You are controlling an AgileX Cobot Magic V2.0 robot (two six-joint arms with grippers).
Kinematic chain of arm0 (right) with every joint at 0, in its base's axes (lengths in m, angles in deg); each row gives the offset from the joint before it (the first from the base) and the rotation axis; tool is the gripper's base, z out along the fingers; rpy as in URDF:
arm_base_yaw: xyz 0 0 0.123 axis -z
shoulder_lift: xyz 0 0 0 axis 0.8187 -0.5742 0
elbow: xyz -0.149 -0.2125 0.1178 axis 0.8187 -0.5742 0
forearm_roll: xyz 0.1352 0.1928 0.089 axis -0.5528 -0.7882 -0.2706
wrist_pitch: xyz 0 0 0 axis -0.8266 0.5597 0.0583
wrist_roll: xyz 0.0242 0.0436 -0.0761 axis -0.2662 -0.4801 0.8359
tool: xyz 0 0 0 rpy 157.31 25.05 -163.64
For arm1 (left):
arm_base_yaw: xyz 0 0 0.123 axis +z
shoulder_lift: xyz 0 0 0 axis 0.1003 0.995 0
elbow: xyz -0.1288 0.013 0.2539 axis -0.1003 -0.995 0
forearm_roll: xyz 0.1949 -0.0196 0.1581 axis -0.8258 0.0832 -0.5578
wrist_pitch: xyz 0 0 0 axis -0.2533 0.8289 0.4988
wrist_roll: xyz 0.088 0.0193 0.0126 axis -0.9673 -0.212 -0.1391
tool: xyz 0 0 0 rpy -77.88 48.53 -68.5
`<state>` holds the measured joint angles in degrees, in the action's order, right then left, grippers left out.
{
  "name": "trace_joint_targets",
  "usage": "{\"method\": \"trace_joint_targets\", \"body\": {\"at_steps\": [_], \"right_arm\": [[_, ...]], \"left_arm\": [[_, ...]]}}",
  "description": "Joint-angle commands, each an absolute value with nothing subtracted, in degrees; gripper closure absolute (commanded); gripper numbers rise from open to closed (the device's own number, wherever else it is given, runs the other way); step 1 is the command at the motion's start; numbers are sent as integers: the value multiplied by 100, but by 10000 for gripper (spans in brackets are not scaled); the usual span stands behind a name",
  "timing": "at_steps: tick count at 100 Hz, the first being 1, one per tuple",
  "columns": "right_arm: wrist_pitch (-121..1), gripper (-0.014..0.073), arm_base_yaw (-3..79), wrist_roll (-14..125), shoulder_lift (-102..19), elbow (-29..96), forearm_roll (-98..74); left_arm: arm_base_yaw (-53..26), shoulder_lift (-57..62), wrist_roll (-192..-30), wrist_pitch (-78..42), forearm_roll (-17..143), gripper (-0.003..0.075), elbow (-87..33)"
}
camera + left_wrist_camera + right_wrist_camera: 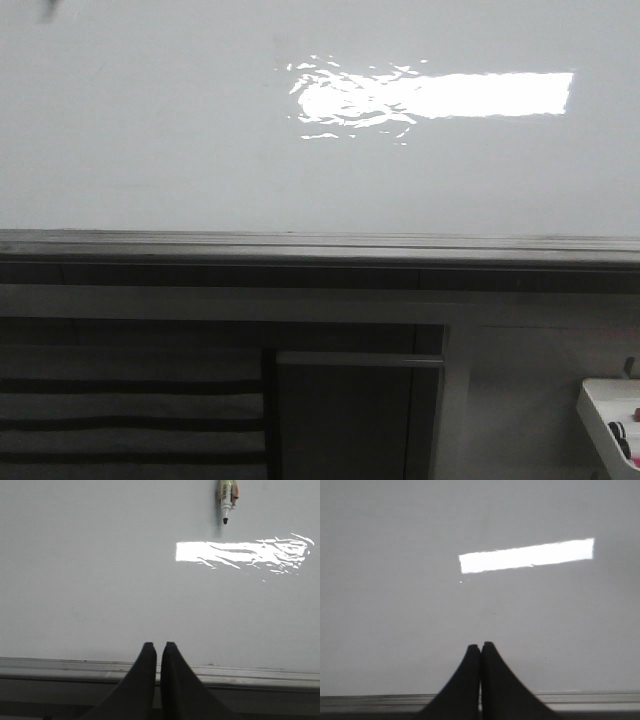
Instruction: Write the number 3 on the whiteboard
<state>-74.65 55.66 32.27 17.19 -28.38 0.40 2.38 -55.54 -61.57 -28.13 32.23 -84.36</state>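
— Across the left side, what shows?

— From the left wrist camera, the left claw (159,647) sits over the grey frame edge (75,666) of the whiteboard (90,570), its two dark fingers (145,660) clenched with only a thin slit between them, nothing held. An uncapped marker (226,497) is held over the board in a person's fingers, dark tip toward a bright rectangular glare patch (220,551), well apart from the claw.

— And the middle?

— Front view: the whiteboard (150,130) fills the upper half, no strokes readable on it. Below the frame (300,245), dark grey panels with black bars (120,400).

— Further right?

— A white tray (605,410) at the corner, contents too small to tell. The right claw (480,647) is pressed fully together, empty, over blank board (395,605) — the number 3 is not written anywhere I can see.
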Motion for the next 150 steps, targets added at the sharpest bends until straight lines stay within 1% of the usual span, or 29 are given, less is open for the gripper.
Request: {"method": "trace_joint_targets", "body": {"at_steps": [1,113,121,135,150], "right_arm": [[-7956,673,5599,3239,1843,-2975,95],[-7931,673,5599,3297,1843,-2965,347],[-7817,673,5599,3271,1843,-2815,110],[-6820,673,5599,3245,1795,-2056,-10],[-6034,673,5599,3310,1392,-1123,1]], "left_arm": [[204,-5656,-6115,-3258,3224,739,-8457],[204,-5656,-6115,-3390,3249,739,-8424],[204,-5656,-6115,-3393,3298,739,-8236],[204,-5628,-6115,-3082,3342,739,-7501],[204,-5253,-6242,-2019,3307,739,-6448]]}}
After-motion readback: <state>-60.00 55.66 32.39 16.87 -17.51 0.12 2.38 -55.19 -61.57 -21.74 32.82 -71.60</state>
